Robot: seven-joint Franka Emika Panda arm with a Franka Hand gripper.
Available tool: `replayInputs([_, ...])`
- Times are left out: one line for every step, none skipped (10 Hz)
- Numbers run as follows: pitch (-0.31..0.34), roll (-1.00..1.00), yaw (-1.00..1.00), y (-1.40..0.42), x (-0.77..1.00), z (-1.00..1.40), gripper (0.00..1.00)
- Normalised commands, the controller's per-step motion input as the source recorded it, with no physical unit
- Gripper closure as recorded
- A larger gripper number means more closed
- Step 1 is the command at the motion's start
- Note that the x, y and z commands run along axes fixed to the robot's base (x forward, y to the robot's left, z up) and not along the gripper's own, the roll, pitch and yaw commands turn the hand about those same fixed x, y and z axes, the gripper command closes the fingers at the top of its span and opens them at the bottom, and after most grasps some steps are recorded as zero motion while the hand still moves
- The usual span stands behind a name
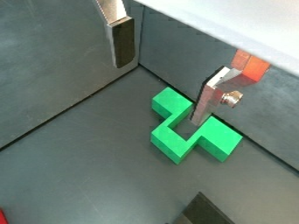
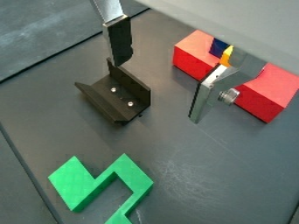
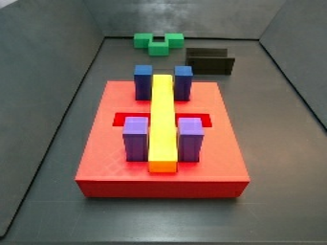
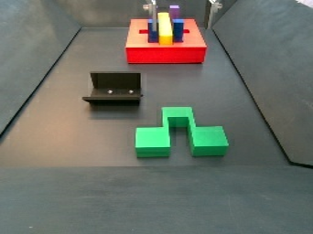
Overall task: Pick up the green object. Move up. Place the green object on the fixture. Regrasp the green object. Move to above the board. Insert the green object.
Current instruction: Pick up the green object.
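Observation:
The green object [image 4: 180,132] lies flat on the dark floor, also seen in a side view [image 3: 159,41] and in both wrist views [image 1: 187,133] [image 2: 100,182]. The fixture [image 4: 115,88] stands beside it and apart from it, and shows in a wrist view [image 2: 114,96]. The red board [image 3: 115,163] carries a yellow bar [image 3: 163,120], blue blocks [image 3: 143,81] and purple blocks [image 3: 136,139]. My gripper [image 2: 158,90] hangs open and empty, high above the floor near the green object. In a wrist view the gripper [image 1: 160,94] is well above the green object.
Grey walls enclose the floor on all sides [image 3: 64,105]. A wall edge runs close behind the green object [image 1: 233,39]. Bare floor lies between the fixture and the board [image 4: 166,78].

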Motion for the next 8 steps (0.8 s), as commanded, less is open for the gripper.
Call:
replayInputs([0.041,0.00,-0.19,0.16,0.15,-0.22,0.00])
replayInputs([0.083,0.00,-0.30,0.27,0.16,-0.20,0.00])
replayInputs([0.099,0.00,-0.29,0.31,0.14,-0.20,0.00])
replayInputs([0.147,0.00,-0.34,0.46,0.21,-0.12,0.00])
replayInputs([0.131,0.00,-0.25,0.37,0.18,-0.18,0.00])
replayInputs([0.000,0.01,-0.03,0.19,0.13,-0.53,0.00])
replayInputs([0.000,0.05,0.00,0.11,0.16,-0.72,0.00])
replayInputs([-0.003,0.04,0.04,0.09,0.15,-0.75,0.00])
